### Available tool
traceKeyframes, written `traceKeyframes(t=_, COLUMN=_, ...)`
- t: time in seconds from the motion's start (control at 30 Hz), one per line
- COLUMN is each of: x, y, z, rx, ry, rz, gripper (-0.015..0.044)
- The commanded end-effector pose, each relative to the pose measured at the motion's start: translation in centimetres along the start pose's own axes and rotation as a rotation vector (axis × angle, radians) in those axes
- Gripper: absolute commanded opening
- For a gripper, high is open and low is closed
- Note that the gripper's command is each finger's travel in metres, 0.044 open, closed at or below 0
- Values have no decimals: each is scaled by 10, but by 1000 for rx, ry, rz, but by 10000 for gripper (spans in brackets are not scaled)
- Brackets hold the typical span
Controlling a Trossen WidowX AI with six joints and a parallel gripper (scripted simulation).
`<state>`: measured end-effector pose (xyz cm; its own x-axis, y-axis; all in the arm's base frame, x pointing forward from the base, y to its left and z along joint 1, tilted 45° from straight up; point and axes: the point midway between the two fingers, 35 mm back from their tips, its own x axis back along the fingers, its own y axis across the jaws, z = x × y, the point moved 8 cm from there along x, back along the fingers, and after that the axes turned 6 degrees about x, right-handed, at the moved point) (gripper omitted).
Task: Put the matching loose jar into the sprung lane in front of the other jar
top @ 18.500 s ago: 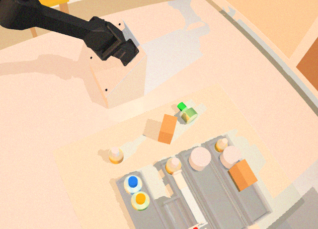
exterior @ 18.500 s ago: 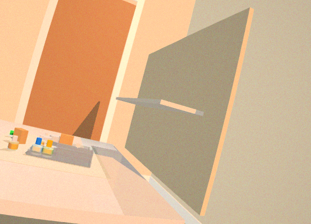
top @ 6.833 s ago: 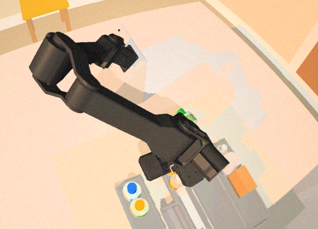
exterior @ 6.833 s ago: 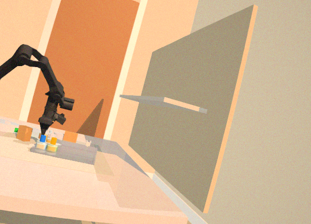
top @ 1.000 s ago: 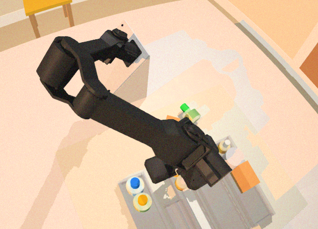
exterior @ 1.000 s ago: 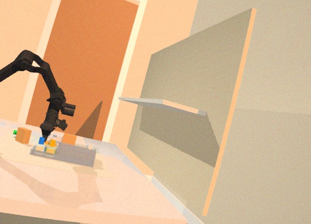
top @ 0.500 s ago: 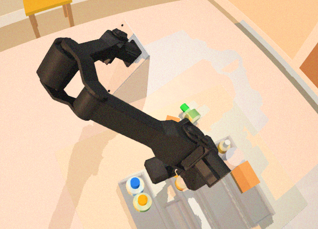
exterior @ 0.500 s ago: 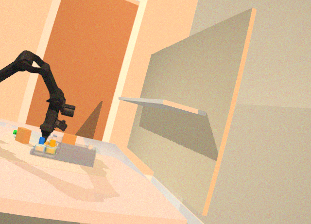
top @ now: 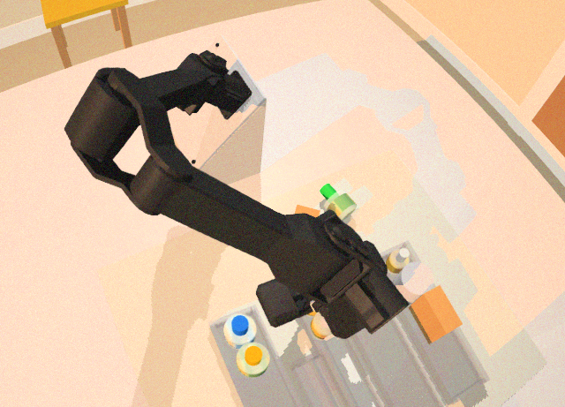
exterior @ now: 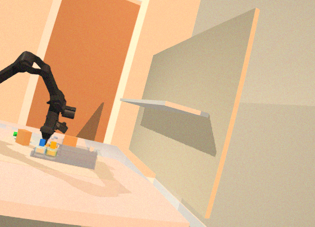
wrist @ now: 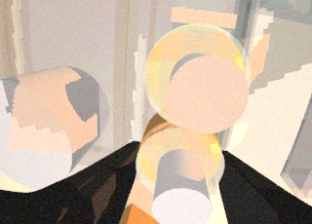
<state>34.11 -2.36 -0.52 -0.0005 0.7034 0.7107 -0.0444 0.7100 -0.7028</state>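
My gripper [wrist: 178,153] [exterior: 46,143] is shut on a jar with a pale grey cap and amber contents [wrist: 146,168], cap toward the wrist camera. The sprung lane's jar [wrist: 158,70] [top: 320,326], amber with a pale pinkish cap, is directly beyond the held jar; the two overlap or touch in the wrist view. A flat pale orange bar [wrist: 205,17], apparently the pusher plate, lies just behind the lane jar. Lane walls run on both sides of the row. The gripper body hides the fingertips from the top view. The held jar's base and the front stop are hidden.
The grey tray [exterior: 78,157] also holds a blue-capped jar [top: 239,329] and a yellow-capped jar [top: 252,359]. A pale cylinder [wrist: 44,127] [top: 416,279] is left of the row in the wrist view. An orange block [top: 436,313] stands near it. A green-capped jar [top: 341,204] lies behind the arm.
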Motion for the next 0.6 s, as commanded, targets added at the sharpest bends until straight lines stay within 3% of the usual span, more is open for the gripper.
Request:
traceKeyframes(t=0.0, x=0, y=-1, z=-1, rx=-7, ry=-10, rz=10, gripper=0)
traceKeyframes(t=0.57, x=0, y=-1, z=2, rx=-7, ry=-10, rz=10, gripper=0)
